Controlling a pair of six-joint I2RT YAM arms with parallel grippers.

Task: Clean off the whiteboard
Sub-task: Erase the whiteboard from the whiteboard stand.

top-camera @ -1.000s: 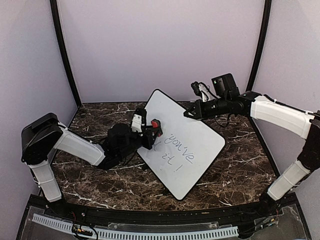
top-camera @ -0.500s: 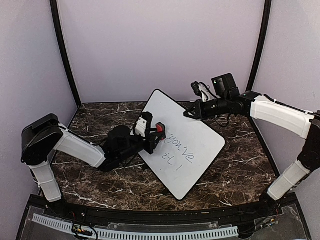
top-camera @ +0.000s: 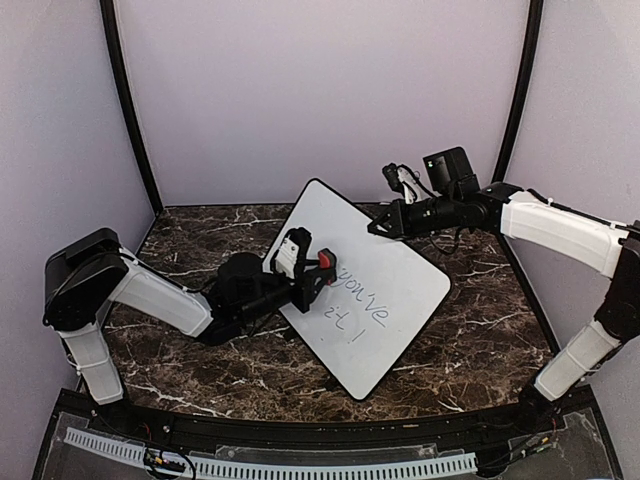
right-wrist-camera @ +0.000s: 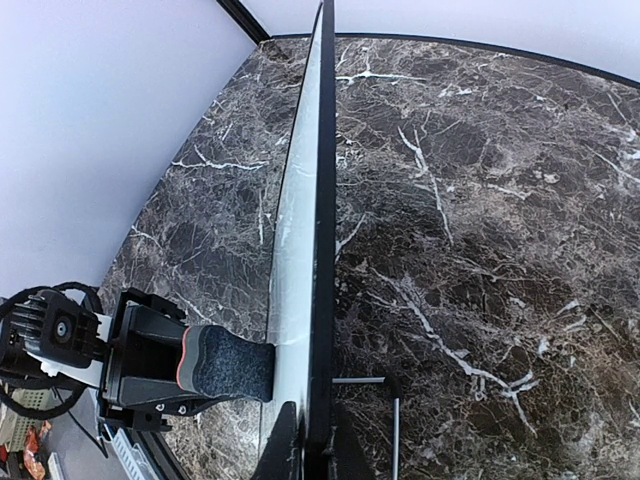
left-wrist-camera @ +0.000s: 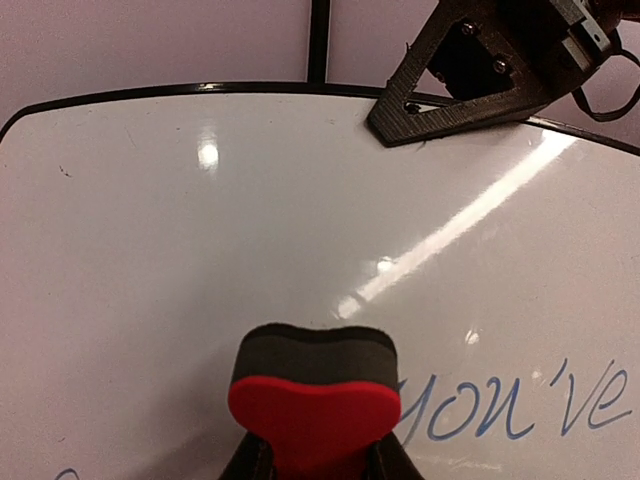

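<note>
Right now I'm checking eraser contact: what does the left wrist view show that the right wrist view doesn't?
Only the left wrist view shows the whiteboard face-on, with blue handwriting to the right of the eraser. Only the right wrist view shows the board edge-on, the eraser's dark pad pressed against its face, the left gripper holding the eraser, and the marble table. Both show the board, the eraser and the right gripper clamped on the board's edge.

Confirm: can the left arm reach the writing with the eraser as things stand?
Probably yes. The eraser rests against the whiteboard right beside the writing, with nothing between them.
</note>
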